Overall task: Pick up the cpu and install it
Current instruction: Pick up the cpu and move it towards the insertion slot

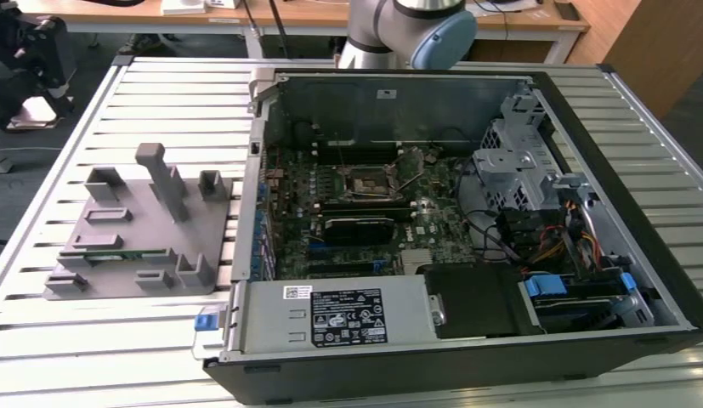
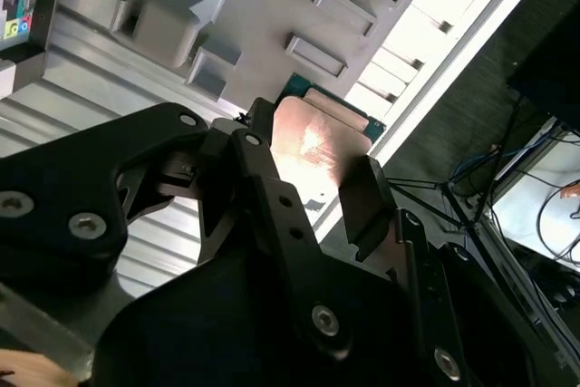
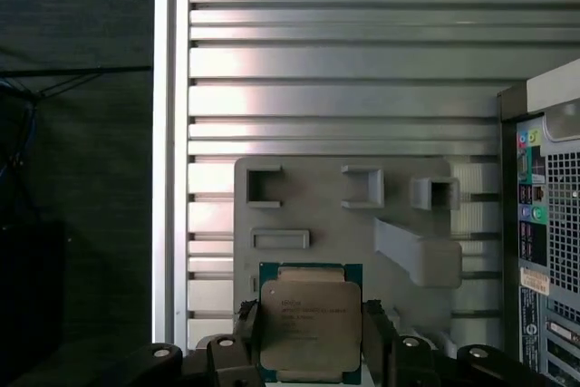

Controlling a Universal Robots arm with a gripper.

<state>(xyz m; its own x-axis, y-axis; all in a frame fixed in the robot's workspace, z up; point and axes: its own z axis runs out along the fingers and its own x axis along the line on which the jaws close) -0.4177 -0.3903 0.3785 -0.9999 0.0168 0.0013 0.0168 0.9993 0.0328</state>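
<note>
We look on a table of pale metal slats [image 1: 56, 340] that takes the light in bright bands, with a dark floor [image 1: 5, 204] past its edge on the exterior view's left. Behind it stands a wooden desk [image 1: 317, 15] on white legs, and a brown wooden panel [image 1: 657, 51] rises at the exterior view's right. In the second wrist view we find loose cables [image 2: 476, 165] trailing beyond the table's edge.

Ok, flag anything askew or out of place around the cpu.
Nothing stands out. In the first wrist view the cpu sits flat and square between the fingers of the gripper, above the grey fixture tray, with no visible tilt or damage.
</note>
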